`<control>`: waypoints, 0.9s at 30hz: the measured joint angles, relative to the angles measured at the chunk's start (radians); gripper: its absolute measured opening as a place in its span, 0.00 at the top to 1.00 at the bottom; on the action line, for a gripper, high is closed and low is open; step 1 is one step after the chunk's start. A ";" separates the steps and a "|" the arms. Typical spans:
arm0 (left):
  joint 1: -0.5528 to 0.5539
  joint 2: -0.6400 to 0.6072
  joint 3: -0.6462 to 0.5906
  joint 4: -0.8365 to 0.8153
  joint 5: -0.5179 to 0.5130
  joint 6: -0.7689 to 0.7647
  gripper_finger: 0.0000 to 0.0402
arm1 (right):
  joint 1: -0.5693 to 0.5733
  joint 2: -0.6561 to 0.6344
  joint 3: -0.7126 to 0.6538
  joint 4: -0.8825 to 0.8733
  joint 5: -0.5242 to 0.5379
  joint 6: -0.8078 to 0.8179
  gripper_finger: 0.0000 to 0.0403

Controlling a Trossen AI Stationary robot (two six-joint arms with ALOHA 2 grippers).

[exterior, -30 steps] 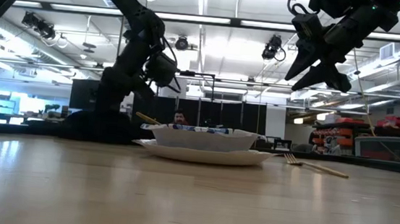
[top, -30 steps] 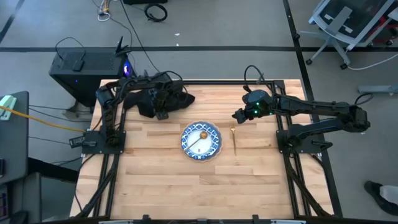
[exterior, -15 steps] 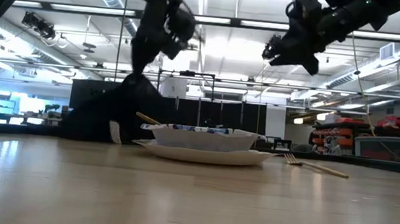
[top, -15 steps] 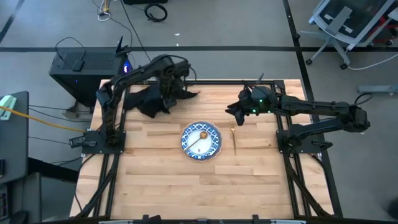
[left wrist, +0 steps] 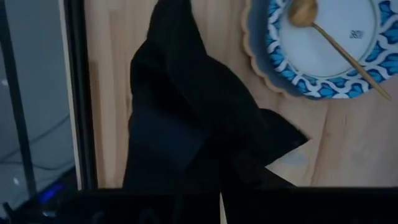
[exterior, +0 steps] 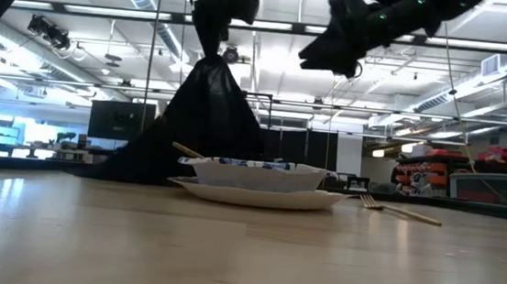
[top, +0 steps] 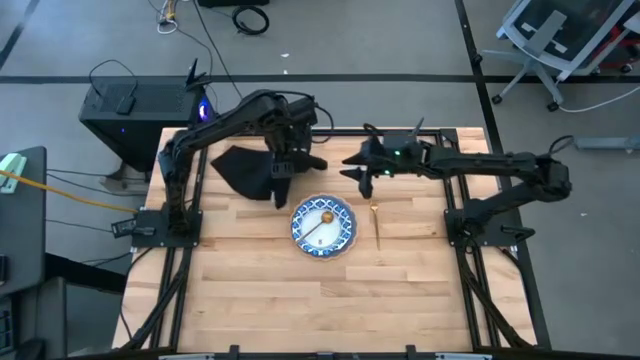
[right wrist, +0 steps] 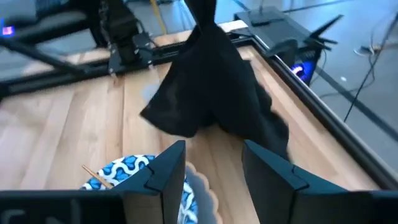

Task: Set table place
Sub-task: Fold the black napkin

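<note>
My left gripper (top: 285, 150) is shut on the black napkin (top: 245, 165) above the table's far left part. In the low view the napkin (exterior: 202, 124) hangs from it like a tent. My right gripper (top: 360, 170) is open and empty, in the air to the right of the napkin, above the far side of the plate; its fingers (right wrist: 165, 180) point toward the napkin (right wrist: 214, 99). The blue-grey plate (top: 297, 238) lies mid-table and carries the patterned dish (top: 340, 236). The gold spoon (top: 322, 222) lies in the dish. The gold fork (top: 377, 228) lies on the wood to the right of the plate. My left gripper holds the napkin by a bunched peak at its top (exterior: 211, 60). The fingers come from above, pointing down. The cloth hangs below them and spreads out wide. Its lower left part (exterior: 118, 162) seems to reach the table. The fingers themselves are visible at the top of the dark cloth.
The table (top: 260, 300) has bare wood across its near half. Black rails (top: 185, 290) run along its left and right sides. A black box (top: 130, 105) with cables stands beyond the far left corner.
My left gripper has gone up and toward the table's right, nearer the plate, with the napkin. The napkin has been drawn up from a low heap into a tall hanging cone. My right gripper has gone toward the table's left, nearer the napkin.
</note>
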 joint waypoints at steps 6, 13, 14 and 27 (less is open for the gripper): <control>-0.042 0.000 -0.018 0.000 -0.004 -0.011 0.99 | -0.003 0.113 0.193 -0.191 -0.001 -0.162 0.60; -0.037 0.000 -0.019 0.000 -0.001 -0.193 0.99 | 0.007 0.160 0.295 -0.303 -0.001 -0.194 0.60; -0.032 0.000 -0.019 0.000 -0.003 -0.218 0.99 | 0.007 0.157 0.298 -0.316 0.000 -0.194 0.60; -0.070 -0.077 -0.019 0.000 0.022 -0.399 0.99 | 0.006 0.084 0.300 -0.345 0.007 -0.194 0.60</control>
